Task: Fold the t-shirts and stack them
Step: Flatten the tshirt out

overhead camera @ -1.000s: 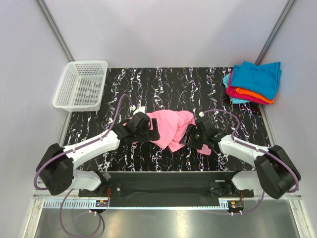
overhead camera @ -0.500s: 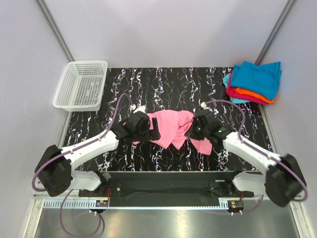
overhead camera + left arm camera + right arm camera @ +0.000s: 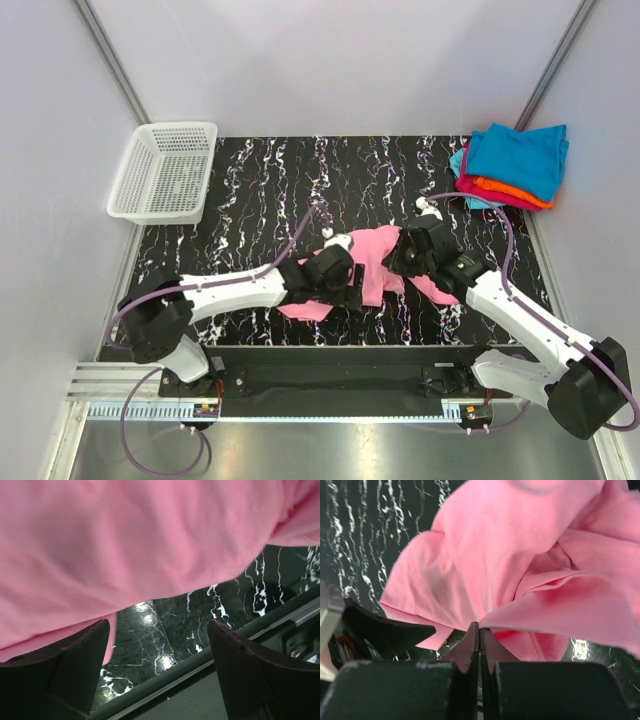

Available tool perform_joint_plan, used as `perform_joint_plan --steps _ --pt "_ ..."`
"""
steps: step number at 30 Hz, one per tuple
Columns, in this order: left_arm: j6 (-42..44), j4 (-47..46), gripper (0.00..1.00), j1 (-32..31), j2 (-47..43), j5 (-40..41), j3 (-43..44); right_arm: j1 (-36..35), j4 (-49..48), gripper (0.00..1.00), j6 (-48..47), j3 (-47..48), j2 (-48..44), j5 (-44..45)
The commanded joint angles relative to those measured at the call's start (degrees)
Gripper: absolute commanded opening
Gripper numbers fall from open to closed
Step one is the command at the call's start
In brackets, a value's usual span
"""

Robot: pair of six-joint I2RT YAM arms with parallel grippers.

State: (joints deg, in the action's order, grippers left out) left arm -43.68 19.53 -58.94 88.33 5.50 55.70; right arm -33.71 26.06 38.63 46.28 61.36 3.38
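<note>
A bright pink t-shirt [image 3: 372,250] lies crumpled in the middle of the black marbled table [image 3: 330,175]. My right gripper [image 3: 406,258] sits at its right side. In the right wrist view the jaws [image 3: 479,630] are shut, with a fold of the pink t-shirt [image 3: 485,555] pinched at their tips. My left gripper [image 3: 345,285] is at the shirt's near edge. In the left wrist view its fingers [image 3: 160,655] stand wide open, with pink cloth [image 3: 125,545] hanging above them and nothing between them. Folded t-shirts in teal, orange and magenta are stacked [image 3: 515,160] at the back right.
A white mesh basket [image 3: 175,127] stands at the back left corner of the table. The table's near edge and metal rail [image 3: 215,662] run just below my left fingers. Grey walls close the cell on both sides and behind.
My left arm has swung right, from the shirt's left edge to its near middle. My right gripper has shut on the cloth and lifted it, bunching the shirt.
</note>
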Motion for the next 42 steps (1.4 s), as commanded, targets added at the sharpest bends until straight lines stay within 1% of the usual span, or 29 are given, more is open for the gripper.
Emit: perform_joint_plan --steps 1,2,6,8,11,15,18,19,20,22,23,25,26,29,32,33,35,36,37,39,40,41,42 --pt "-0.27 -5.29 0.83 -3.98 1.22 4.78 4.41 -0.39 -1.02 0.0 -0.05 -0.05 -0.81 -0.04" --pt "-0.26 -5.46 0.83 -4.43 2.18 6.35 5.63 -0.39 -1.02 0.0 -0.14 -0.14 -1.07 0.05" --pt "-1.23 -7.83 0.82 -5.75 4.9 8.39 6.87 -0.39 -1.02 0.0 -0.05 0.03 -1.77 -0.04" --pt "-1.23 -8.19 0.81 -6.54 6.05 11.36 7.75 -0.39 -1.02 0.0 -0.05 0.04 -1.69 -0.21" --pt "-0.35 -9.77 0.81 -7.94 8.69 15.58 8.19 -0.39 -1.02 0.0 0.22 0.12 -1.86 -0.65" --pt "2.02 -13.02 0.81 -9.35 13.0 18.31 8.19 -0.39 -1.02 0.0 -0.13 1.17 -1.08 -1.35" --pt "1.41 -15.56 0.75 -10.67 14.76 21.39 6.44 -0.39 -1.02 0.0 -0.57 2.49 0.07 -1.36" --pt "1.06 -16.27 0.71 -11.19 14.76 22.96 5.22 -0.3 -1.02 0.0 -0.75 2.85 0.33 -1.36" --pt "0.79 -16.8 0.6 -11.37 14.5 24.02 4.77 -0.3 -0.93 0.0 -0.84 3.11 0.6 -1.36" --pt "0.26 -17.24 0.45 -11.46 14.32 25.61 3.8 -0.3 -1.02 0.0 -1.1 4.08 1.39 -1.44" --pt "0.61 -17.33 0.27 -11.46 13.97 26.92 3.63 -0.3 -1.1 0.0 -1.19 4.34 1.56 -1.53" --pt "0.79 -16.46 0.06 -11.46 13.53 29.29 3.54 -0.3 -1.02 0.0 -1.28 4.69 2.27 -1.36" --pt "0.01 -15.23 0.0 -11.46 12.57 30.53 3.71 -0.3 -1.1 0.0 -1.28 4.78 2.44 -1.36" --pt "-1.22 -9.61 0.0 -11.46 9.67 35.36 3.89 -0.3 -0.75 0.0 -1.45 4.52 2.45 -0.31" --pt "-1.23 -3.99 0.0 -11.38 3.44 39.84 3.62 -0.3 -0.14 0.0 -1.81 4.08 1.57 1.89" --pt "-1.06 -0.67 0.0 -11.38 0.03 40.99 3.62 -0.21 1.08 0.0 -1.98 4.34 0.96 3.64" --pt "-0.27 2.87 0.0 -11.37 -4.29 44.66 4.24 -0.04 3.36 0.0 -2.86 5.04 -0.01 5.4" --pt "0.08 6.28 0.0 -10.94 -6.49 45.73 4.5 0.14 4.42 0.0 -3.21 6.26 -0.8 7.33" --pt "0.44 7.96 0.0 -10.67 -11.47 47.66 5.11 0.23 5.48 0.0 -4.08 6.97 -1.33 8.22" --pt "3.15 11.31 0.0 -9.1 -16.68 49.34 5.82 0.75 8.82 0.0 -5.23 9.95 -2.56 10.5" --pt "4.38 12.1 0.0 -8.39 -21.14 50.48 6.69 0.84 10.05 0.0 -6.54 11.19 -2.91 11.29" --pt "7.35 12.89 0.0 -7.52 -23.71 51.01 7.31 1.1 12.58 0.0 -7.07 13.9 -3.35 13.39" --pt "9.04 13.34 0.0 -5.16 -25.65 51.19 7.84 1.37 13.65 0.0 -7.78 15.31 -3.53 14.28"
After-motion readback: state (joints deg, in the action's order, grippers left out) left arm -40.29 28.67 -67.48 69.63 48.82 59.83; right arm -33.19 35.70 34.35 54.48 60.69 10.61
